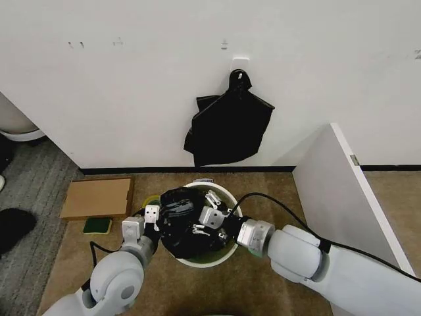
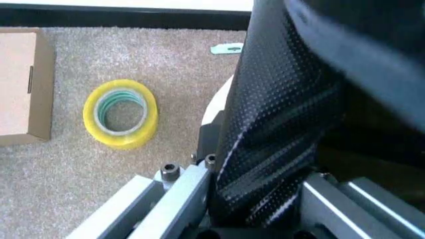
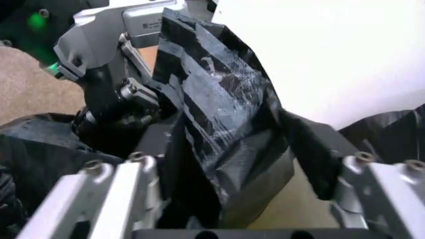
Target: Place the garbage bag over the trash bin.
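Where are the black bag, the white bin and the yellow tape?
garbage bag point(image 1: 179, 220): head view, crumpled middle of the film.
trash bin point(image 1: 197, 262): head view, front rim.
tape roll point(image 2: 121, 135): left wrist view, yellow outer band.

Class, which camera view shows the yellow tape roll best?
The left wrist view: the yellow tape roll lies whole on the carpet. The head view gives just a sliver by the trash bin; the right wrist view adds nothing.
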You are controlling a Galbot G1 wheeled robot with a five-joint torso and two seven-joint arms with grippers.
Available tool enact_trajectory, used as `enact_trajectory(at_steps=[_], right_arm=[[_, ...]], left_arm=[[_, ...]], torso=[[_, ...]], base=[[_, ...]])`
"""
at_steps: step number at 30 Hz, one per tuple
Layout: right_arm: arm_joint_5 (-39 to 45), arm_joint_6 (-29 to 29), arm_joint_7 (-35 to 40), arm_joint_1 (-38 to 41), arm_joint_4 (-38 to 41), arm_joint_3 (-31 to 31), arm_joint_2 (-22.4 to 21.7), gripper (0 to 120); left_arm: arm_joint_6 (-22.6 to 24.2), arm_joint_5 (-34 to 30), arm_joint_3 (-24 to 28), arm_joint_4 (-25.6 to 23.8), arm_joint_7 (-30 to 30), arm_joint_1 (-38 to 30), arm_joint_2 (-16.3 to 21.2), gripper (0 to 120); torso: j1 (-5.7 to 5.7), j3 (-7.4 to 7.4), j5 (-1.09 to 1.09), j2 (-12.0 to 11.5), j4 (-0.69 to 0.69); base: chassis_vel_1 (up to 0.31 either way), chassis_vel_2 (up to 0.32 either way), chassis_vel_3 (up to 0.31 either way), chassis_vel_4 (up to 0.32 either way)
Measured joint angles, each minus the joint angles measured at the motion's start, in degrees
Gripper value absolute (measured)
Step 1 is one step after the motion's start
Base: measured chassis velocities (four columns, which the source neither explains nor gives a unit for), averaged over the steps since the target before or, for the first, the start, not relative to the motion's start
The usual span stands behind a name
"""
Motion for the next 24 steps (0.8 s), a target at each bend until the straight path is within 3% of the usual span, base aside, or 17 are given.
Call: enact_trajectory(at_steps=[12, 24], right_arm=[[2.5, 1.0, 2.6, -0.9, 0.4, 1.2, 0.1, 4], [21.3, -5.2, 9.7, 0.3, 1.1, 5.7, 1.0, 0]], left_arm=[[-0.4, 1.3, -0.7, 0.1, 0.6, 1.3, 0.1, 0], [-2.3, 5.2, -2.2, -1.4, 3.7, 6.0, 0.8, 0]], torso=[[0.0, 0.0, 0.0, 0.0, 0.0], [0.0, 0.0, 0.0, 0.0, 0.0]], base=[[0.0, 0.0, 0.0, 0.0], [0.0, 0.0, 0.0, 0.0]])
